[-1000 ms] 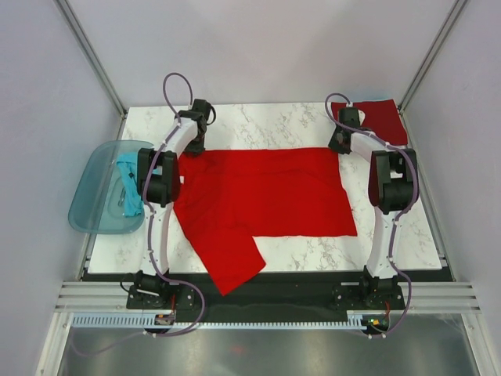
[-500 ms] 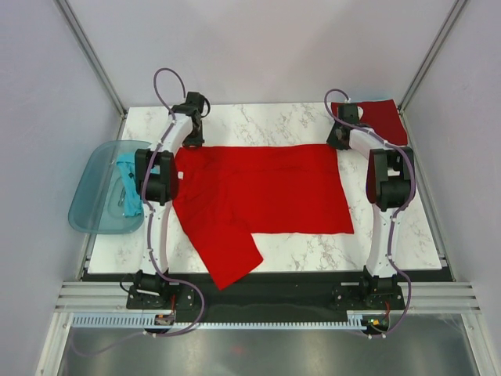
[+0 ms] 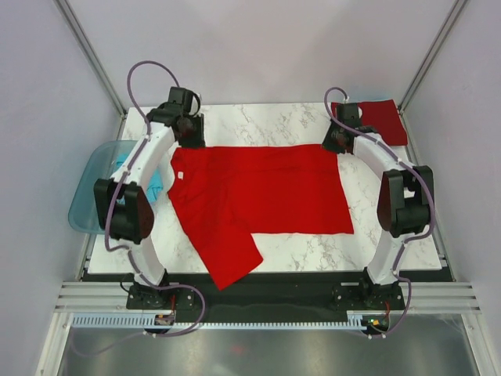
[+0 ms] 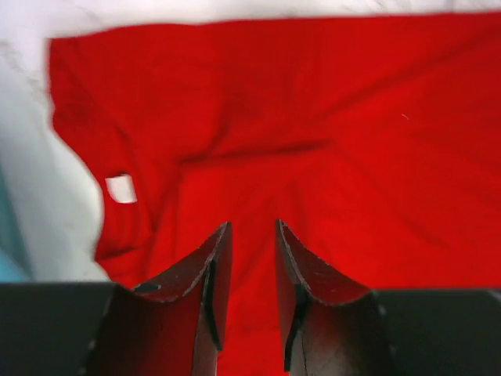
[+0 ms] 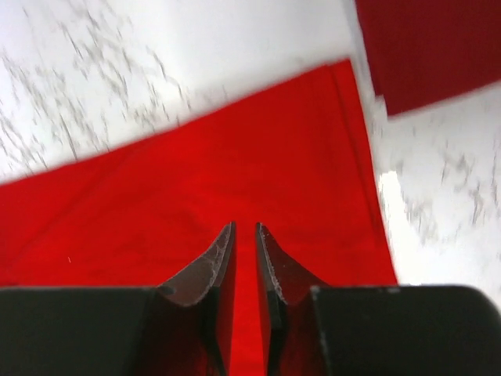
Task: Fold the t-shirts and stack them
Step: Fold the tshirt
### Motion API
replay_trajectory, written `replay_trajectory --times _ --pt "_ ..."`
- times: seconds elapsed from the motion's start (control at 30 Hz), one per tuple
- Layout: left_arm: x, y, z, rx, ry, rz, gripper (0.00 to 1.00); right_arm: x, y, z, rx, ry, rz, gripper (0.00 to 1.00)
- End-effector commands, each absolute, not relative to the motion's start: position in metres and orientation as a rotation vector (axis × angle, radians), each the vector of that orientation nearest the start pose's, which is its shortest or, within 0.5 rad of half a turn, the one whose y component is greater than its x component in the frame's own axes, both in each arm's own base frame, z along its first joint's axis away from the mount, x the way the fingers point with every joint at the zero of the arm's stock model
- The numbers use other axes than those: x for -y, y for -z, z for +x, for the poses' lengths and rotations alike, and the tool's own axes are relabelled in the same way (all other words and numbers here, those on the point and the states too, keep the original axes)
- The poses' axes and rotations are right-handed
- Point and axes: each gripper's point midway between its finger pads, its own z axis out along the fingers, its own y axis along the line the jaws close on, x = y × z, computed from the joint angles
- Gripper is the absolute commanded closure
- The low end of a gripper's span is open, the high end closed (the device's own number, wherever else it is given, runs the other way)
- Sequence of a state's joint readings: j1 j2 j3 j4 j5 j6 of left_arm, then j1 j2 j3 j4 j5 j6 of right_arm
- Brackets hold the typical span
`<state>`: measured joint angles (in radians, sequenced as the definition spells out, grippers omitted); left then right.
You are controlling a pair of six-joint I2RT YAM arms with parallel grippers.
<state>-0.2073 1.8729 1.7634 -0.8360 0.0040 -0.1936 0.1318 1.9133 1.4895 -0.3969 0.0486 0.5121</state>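
no readable text, shirt tag (image 4: 120, 189) blank

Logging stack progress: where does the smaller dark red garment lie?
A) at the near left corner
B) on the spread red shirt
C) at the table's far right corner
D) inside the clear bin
C: the dark red garment lies flat at the far right corner of the table, apart from the spread red t-shirt.

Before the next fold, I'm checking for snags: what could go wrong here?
One: a corner of the red t-shirt overhangs the near edge of the marble table; a pull could fold it crooked. Two: the right gripper sits close to the folded dark red shirt and might nudge it.
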Motion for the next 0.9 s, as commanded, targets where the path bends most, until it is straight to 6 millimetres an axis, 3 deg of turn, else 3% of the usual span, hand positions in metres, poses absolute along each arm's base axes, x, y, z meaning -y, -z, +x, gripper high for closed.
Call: replay_trajectory --times 0.0,0.03,0.07,0.1,0.13,0.17,0.4,0.6,0.87 --pt "0.146 -0.164 0.395 -2.541 0.397 0.183 0.65 -0.078 -0.081 0.452 -2.456 -0.24 0.536 0.77" --pt "0.15 -0.16 0.384 -2.548 0.43 0.186 0.65 -0.076 -0.083 0.446 -2.453 -0.234 0.54 0.78" --pt "0.16 -0.158 0.372 -2.547 0.497 0.209 0.65 -0.073 -0.07 0.432 -2.49 -0.211 0.551 0.78" --pt "0.161 -0.138 0.358 -2.581 0.522 0.185 0.65 -0.071 -0.066 0.426 -2.498 -0.202 0.558 0.78" --pt "0.161 -0.138 0.349 -2.571 0.537 0.179 0.65 -0.069 -0.065 0.421 -2.499 -0.189 0.564 0.78" --pt "0.16 -0.117 0.333 -2.621 0.533 0.171 0.65 -0.067 -0.054 0.411 -2.528 -0.173 0.568 0.78" --pt "0.133 -0.055 0.29 -2.779 0.355 0.109 0.66 -0.045 -0.027 0.389 -2.565 -0.008 0.57 0.78" --pt "0.108 -0.027 0.28 -2.847 0.161 0.1 0.65 -0.026 -0.018 0.379 -2.57 0.111 0.572 0.78" --pt "0.098 -0.022 0.277 -2.864 0.042 0.113 0.65 -0.018 -0.037 0.391 -2.526 0.129 0.557 0.78"
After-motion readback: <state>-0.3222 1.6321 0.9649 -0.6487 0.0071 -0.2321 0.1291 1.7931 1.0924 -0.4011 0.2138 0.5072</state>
